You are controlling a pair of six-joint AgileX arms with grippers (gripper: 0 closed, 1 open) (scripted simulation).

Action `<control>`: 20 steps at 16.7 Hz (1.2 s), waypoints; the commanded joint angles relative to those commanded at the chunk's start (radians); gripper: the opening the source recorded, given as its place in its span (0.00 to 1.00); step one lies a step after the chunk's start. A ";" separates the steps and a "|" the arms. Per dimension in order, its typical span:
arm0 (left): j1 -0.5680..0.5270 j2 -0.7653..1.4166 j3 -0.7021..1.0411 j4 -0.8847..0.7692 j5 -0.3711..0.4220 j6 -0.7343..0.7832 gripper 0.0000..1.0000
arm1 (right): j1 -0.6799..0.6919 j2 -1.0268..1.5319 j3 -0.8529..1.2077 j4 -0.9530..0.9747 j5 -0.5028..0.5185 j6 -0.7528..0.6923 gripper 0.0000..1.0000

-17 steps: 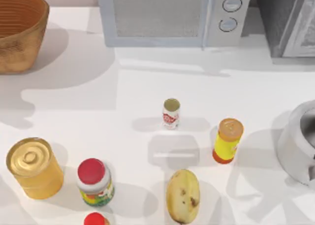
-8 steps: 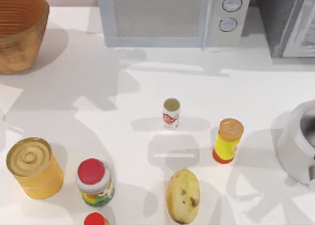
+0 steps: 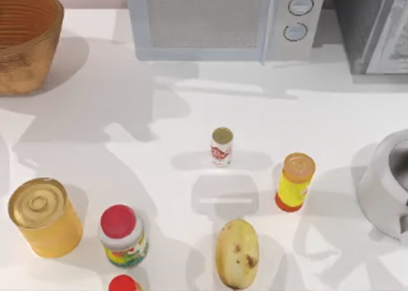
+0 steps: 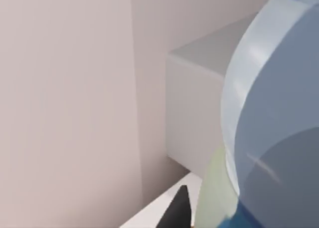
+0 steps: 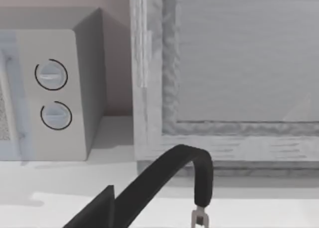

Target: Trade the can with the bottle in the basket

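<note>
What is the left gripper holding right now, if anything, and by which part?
The left wrist view shows the bottle pressed right up against the camera, so it looks held by the left gripper. Where the fingers grip it cannot be told.

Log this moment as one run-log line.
left gripper: holding bottle, lifted | can: upright, mid-table, untouched | basket: top-left corner | right arm: facing grey cabinet

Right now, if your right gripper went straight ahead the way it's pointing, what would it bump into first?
Probably the big grey cabinet door. My right gripper faces it, with the microwave off to one side. Nothing seems to stand between, though I can't judge how far away the door is.
</note>
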 joint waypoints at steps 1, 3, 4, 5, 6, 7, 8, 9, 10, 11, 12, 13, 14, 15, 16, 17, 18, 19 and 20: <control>-0.012 0.003 -0.011 0.020 -0.003 -0.010 0.00 | 0.000 0.000 0.000 0.000 0.000 0.000 1.00; -0.035 0.012 -0.038 0.083 -0.017 -0.038 0.00 | 0.000 0.000 0.000 0.000 0.000 0.000 1.00; -0.044 0.017 -0.053 0.121 -0.029 -0.055 0.00 | 0.000 0.000 0.000 0.000 0.000 0.000 1.00; -0.052 0.023 -0.067 0.160 -0.041 -0.073 0.00 | 0.000 0.000 0.000 0.000 0.000 0.000 1.00; -0.060 0.029 -0.081 0.198 -0.053 -0.090 0.00 | 0.000 0.000 0.000 0.000 0.000 0.000 1.00; -0.069 0.035 -0.093 0.231 -0.061 -0.105 0.00 | 0.000 0.000 0.000 0.000 0.000 0.000 1.00; -0.078 0.040 -0.104 0.258 -0.068 -0.117 0.00 | 0.000 0.000 0.000 0.000 0.000 0.000 1.00; -0.086 0.044 -0.111 0.276 -0.073 -0.126 0.00 | 0.000 0.000 0.000 0.000 0.000 0.000 1.00; -0.089 0.045 -0.115 0.283 -0.075 -0.131 0.00 | 0.000 0.000 0.000 0.000 0.000 0.000 1.00; -0.089 0.045 -0.115 0.283 -0.075 -0.131 0.00 | 0.000 0.000 0.000 0.000 0.000 0.000 1.00; -0.089 0.045 -0.115 0.283 -0.075 -0.131 0.00 | 0.000 0.000 0.000 0.000 0.000 0.000 1.00; -0.089 0.045 -0.115 0.283 -0.075 -0.131 0.00 | 0.000 0.000 0.000 0.000 0.000 0.000 1.00; -0.089 0.045 -0.115 0.283 -0.075 -0.131 0.08 | 0.000 0.000 0.000 0.000 0.000 0.000 1.00; -0.089 0.045 -0.115 0.283 -0.075 -0.131 0.15 | 0.000 0.000 0.000 0.000 0.000 0.000 1.00; -0.089 0.045 -0.115 0.283 -0.075 -0.131 0.23 | 0.000 0.000 0.000 0.000 0.000 0.000 1.00; -0.089 0.045 -0.115 0.283 -0.075 -0.131 0.30 | 0.000 0.000 0.000 0.000 0.000 0.000 1.00; -0.089 0.045 -0.115 0.283 -0.075 -0.131 0.38 | 0.000 0.000 0.000 0.000 0.000 0.000 1.00; -0.089 0.045 -0.115 0.283 -0.075 -0.131 0.45 | 0.000 0.000 0.000 0.000 0.000 0.000 1.00; -0.089 0.045 -0.115 0.283 -0.075 -0.131 0.53 | 0.000 0.000 0.000 0.000 0.000 0.000 1.00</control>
